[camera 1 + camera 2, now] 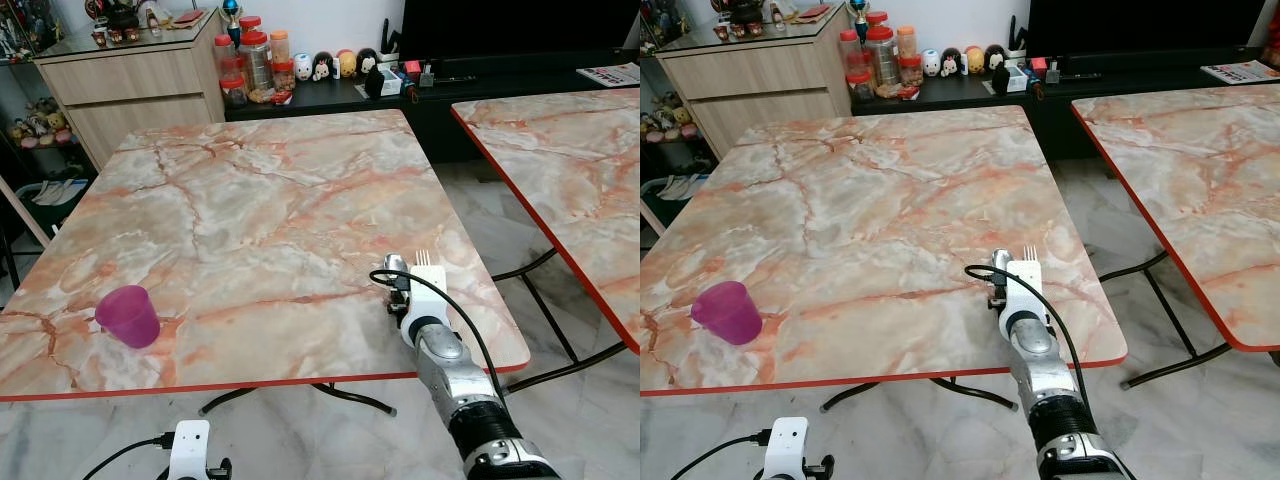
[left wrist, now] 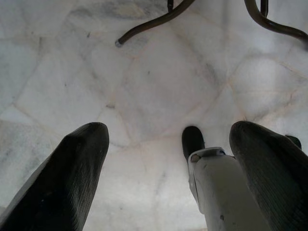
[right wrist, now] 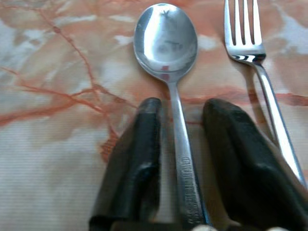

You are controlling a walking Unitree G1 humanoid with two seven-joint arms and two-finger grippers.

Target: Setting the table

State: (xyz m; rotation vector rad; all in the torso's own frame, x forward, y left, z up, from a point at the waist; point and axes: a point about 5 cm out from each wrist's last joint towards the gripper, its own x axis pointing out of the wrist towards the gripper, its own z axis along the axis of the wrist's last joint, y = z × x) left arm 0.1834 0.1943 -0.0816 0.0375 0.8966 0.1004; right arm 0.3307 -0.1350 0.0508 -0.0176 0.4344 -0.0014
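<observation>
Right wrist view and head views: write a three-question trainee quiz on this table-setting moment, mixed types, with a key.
1. True or false: the spoon lies beside the fork on the table.
2. The right gripper fingers stand: A) either side of the spoon handle, B) around the fork, C) on the cup.
3. What colour is the cup?

Key: 1 true; 2 A; 3 purple.

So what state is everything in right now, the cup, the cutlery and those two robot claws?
Pink cup: upright on the table, looks empty.
Spoon: lying flat, bowl up, handle between the right gripper's jaws.
Fork: lying flat beside the spoon, untouched.
Right gripper: jaws slightly apart around the spoon handle.
Left gripper: open, hanging over the floor.
</observation>
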